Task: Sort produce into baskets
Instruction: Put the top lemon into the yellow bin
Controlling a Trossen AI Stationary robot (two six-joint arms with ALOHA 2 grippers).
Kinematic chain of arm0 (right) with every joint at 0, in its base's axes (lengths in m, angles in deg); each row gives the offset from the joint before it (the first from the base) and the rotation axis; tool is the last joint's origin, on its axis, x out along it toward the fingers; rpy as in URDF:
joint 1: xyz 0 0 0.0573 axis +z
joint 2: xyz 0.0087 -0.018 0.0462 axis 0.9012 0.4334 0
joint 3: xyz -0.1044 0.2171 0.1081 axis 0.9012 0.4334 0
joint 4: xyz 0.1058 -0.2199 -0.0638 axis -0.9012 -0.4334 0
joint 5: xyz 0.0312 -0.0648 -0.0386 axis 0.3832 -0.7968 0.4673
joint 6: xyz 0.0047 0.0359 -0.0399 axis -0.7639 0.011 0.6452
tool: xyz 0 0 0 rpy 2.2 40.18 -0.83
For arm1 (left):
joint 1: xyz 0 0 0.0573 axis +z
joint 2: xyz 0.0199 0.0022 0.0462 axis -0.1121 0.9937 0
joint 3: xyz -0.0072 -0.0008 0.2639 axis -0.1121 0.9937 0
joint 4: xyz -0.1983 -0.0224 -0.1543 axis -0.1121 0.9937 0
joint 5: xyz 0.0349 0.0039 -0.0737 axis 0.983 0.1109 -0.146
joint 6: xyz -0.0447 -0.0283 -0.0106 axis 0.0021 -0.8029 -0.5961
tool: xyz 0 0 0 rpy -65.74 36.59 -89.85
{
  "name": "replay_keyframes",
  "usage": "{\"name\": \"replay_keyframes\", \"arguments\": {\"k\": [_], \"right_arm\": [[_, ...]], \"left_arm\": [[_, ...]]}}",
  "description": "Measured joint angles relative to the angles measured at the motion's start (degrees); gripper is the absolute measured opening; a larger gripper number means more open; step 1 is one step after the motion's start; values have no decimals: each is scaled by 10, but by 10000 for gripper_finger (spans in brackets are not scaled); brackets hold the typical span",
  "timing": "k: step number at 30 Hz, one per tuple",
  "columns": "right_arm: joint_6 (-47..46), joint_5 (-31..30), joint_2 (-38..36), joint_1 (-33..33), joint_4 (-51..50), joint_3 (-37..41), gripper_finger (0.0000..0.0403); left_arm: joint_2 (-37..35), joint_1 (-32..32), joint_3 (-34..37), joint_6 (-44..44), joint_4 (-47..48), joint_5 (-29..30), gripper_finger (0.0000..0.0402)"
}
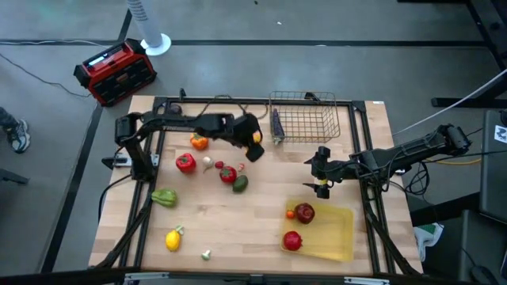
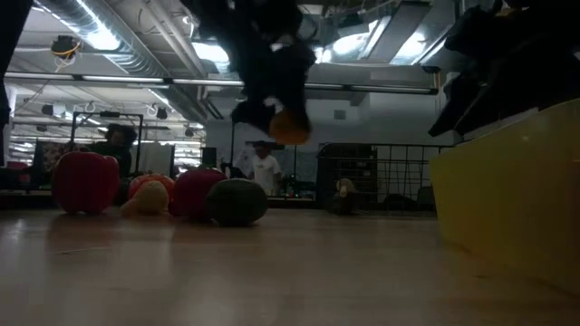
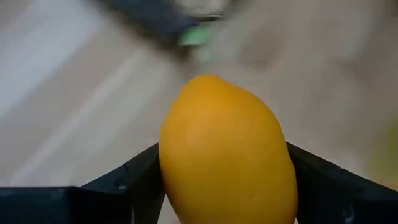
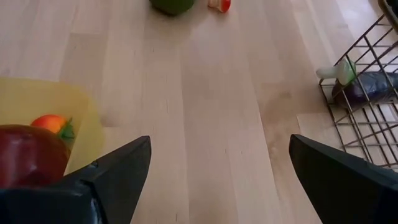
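Note:
My left gripper [image 1: 252, 147] is shut on an oval orange-yellow fruit [image 3: 227, 155], held above the table just left of the wire basket [image 1: 305, 119]. A purple eggplant [image 1: 276, 125] lies in that basket at its left side. The yellow tray [image 1: 337, 237] at the near right holds two red apples [image 1: 305, 212] and a small orange piece [image 1: 290, 214]. My right gripper [image 1: 321, 184] hovers open just beyond the tray's far edge, with nothing between its fingers. More produce lies left of centre: peppers, a lemon [image 1: 173, 238] and a mushroom [image 1: 207, 162]. My left gripper pinches the fruit's two long sides [image 3: 171, 177] between its two fingers [image 3: 134, 183]. The fingers slant down, coming from the table's left. The fruit's rounded end sticks out past the fingertips. In the low view the fruit [image 2: 288, 127] hangs well clear of the table.
A red pepper [image 1: 185, 162], an orange pepper [image 1: 199, 142], a dark green piece [image 1: 240, 184] and a green pepper [image 1: 164, 197] lie on the wood. A red-and-black box [image 1: 115, 71] sits on the floor beyond the far left corner. Bare wood stretches between the arms.

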Motion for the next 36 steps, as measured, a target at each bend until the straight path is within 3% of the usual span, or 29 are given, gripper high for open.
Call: {"name": "replay_keyframes", "arguments": {"k": [7,15,26,31,36], "right_arm": [[0,-45,0,0,81,-4,376],[2,-65,0,0,83,-60,376],[34,-66,0,0,80,-139,376],[34,-66,0,0,80,-146,376],[34,-66,0,0,76,-146,376]], "left_arm": [[1,-110,0,-39,-139,-1,272],[31,-202,-1,-44,-289,40,273],[143,-242,0,-59,-471,67,274],[202,-259,0,-94,-562,67,274],[241,-274,-3,-136,-593,66,274]]}}
